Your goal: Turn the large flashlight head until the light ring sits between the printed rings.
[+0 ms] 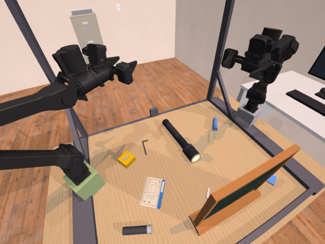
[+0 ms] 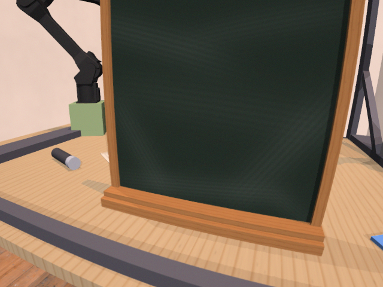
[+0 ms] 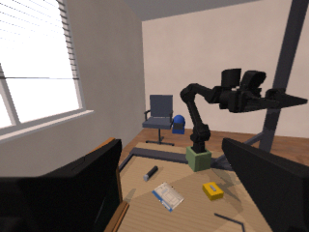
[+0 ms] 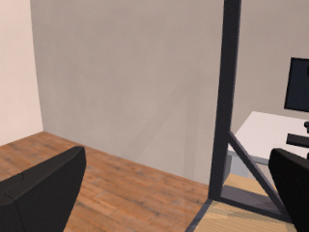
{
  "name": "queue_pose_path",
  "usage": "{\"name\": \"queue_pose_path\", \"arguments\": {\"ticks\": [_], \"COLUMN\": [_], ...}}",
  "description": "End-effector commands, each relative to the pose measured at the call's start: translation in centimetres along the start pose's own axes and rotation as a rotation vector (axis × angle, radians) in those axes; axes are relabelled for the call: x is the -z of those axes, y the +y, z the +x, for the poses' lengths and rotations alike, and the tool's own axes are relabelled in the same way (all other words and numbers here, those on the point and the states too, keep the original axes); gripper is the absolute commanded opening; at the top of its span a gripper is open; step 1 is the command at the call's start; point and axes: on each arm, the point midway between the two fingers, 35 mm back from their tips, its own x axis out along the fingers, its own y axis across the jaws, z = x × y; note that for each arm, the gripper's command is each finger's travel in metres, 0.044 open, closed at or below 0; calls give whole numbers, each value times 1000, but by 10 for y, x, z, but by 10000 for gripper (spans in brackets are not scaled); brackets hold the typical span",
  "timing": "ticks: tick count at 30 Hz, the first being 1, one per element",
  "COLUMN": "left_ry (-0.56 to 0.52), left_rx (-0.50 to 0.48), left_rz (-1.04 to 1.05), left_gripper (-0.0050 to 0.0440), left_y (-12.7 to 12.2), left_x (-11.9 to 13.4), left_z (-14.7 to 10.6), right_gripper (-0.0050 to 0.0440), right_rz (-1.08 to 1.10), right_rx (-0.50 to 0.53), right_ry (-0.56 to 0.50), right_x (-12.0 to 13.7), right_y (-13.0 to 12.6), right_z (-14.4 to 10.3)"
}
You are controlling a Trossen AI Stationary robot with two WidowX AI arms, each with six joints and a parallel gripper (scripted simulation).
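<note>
The large black flashlight (image 1: 181, 140) lies on the table, its lit head (image 1: 194, 156) pointing toward the wood-framed board (image 1: 244, 187). The board stands upright on its base. Its dark face (image 2: 222, 107) shows only a faint glow; I cannot make out dots or printed rings. My left gripper (image 1: 228, 59) is open and empty, high above the table's far right corner. My right gripper (image 1: 126, 70) is open and empty, high above the floor beyond the table's far left edge. Both are well clear of the flashlight and the board.
A small grey flashlight (image 1: 136, 230) lies near the front edge. A yellow box (image 1: 126, 158), an Allen key (image 1: 144, 146), a blue-handled screwdriver (image 1: 215, 127), a booklet (image 1: 152, 192), a chalk stick (image 1: 207, 192) and a blue pad (image 1: 271, 179) lie around. Frame posts stand at the corners.
</note>
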Motion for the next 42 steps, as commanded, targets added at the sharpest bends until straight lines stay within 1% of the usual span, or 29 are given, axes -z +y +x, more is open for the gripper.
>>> {"name": "queue_pose_path", "arguments": {"ticks": [1,42], "left_ry": [-21,-21], "left_rx": [3,3], "left_rz": [-3,-3], "left_gripper": [440,440], "left_y": [0,0], "left_x": [-8,-8], "left_z": [-1,-1], "right_gripper": [440,440], "right_rz": [-1,-2], "right_rx": [3,2], "right_ry": [-1,-11], "right_x": [-1,-6], "right_y": [-1,0], "right_z": [0,1]}}
